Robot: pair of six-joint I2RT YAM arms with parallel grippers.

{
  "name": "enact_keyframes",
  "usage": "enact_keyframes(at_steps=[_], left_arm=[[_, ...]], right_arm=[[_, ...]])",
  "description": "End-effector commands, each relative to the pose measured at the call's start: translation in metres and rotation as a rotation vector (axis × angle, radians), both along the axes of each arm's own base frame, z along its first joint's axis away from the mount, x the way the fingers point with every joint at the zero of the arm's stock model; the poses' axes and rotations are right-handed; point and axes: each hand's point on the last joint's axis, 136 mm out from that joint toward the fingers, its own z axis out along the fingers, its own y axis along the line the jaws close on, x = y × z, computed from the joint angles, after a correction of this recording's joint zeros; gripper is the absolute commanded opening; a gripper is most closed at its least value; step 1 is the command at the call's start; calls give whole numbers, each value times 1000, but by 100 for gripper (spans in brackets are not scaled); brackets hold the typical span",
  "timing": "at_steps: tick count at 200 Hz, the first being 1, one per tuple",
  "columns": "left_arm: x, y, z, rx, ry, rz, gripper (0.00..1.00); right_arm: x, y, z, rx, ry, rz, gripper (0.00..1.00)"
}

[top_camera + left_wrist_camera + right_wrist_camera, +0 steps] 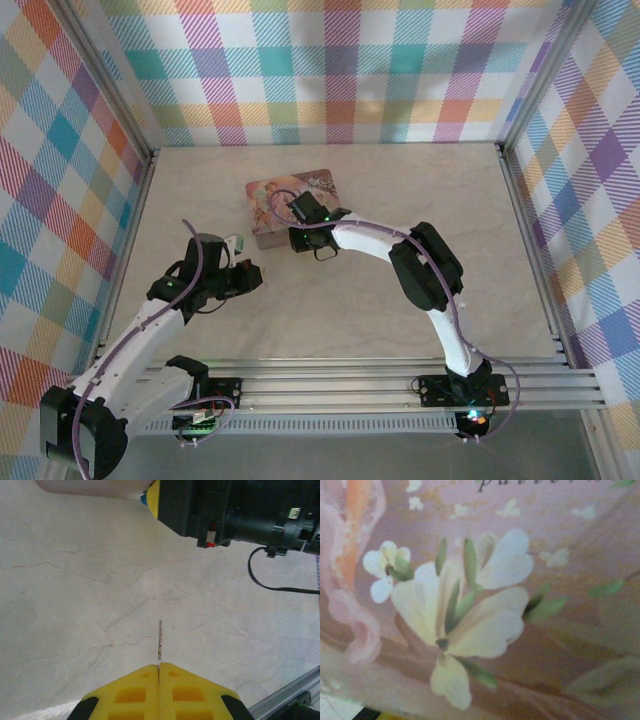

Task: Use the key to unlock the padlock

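Note:
My left gripper (159, 666) is shut on the key (160, 639), a thin silvery sliver sticking straight out from between the yellow pads above the bare table. In the top view this gripper (254, 275) hovers just left of and below the pink box (290, 205). My right gripper (297, 240) is pressed against the box's near edge. In the left wrist view one of its yellow fingertips (154, 497) shows beside a small blue patch (144, 500) that looks like the padlock, mostly hidden. The right wrist view is close on the box's flowered lid (485, 605).
The pale marble table (400, 310) is walled by plaid panels on three sides. A metal rail (400, 375) runs along the near edge. A black cable (270, 582) loops under the right gripper's body.

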Motion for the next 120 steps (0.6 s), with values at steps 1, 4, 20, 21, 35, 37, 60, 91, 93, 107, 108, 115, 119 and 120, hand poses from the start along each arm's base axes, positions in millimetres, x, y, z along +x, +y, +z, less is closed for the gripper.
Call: enact_keyframes(at_steps=[1, 4, 20, 21, 35, 37, 60, 91, 93, 107, 108, 115, 119, 120], left_arm=[[1, -9, 11, -50, -99, -66, 0], [2, -11, 14, -61, -120, -75, 0], [6, -19, 33, -112, -255, -121, 0], [6, -19, 34, -113, -261, -123, 0], [6, -20, 46, -121, -352, -147, 0], [6, -21, 48, -122, -364, -151, 0], [4, -27, 59, -119, -446, -225, 0], [5, -39, 62, -126, -468, -320, 0], [5, -40, 61, -127, -464, -324, 0], [9, -46, 57, -142, -441, -350, 0], [9, -46, 57, -143, -439, -351, 0], [12, -49, 55, -147, -428, -357, 0], [14, -50, 53, -146, -421, -360, 0], [15, -50, 53, -145, -421, -360, 0]], right_arm=[[-5, 0, 34, 46, -14, 56, 6], [-6, 0, 35, 50, -6, 59, 5], [-14, -3, 43, 76, 46, 72, 0], [-14, -2, 44, 80, 47, 73, 0], [-20, -7, 50, 104, 104, 70, 0], [-21, -8, 51, 107, 107, 71, 0], [-26, -18, 59, 146, 186, 44, 0], [-27, -31, 71, 192, 245, -1, 0], [-27, -32, 72, 196, 248, -6, 0], [-25, -39, 77, 229, 281, -42, 0], [-25, -39, 77, 229, 281, -42, 0], [-24, -43, 79, 245, 296, -59, 0], [-24, -45, 81, 255, 302, -66, 0], [-23, -46, 82, 259, 305, -71, 0]])
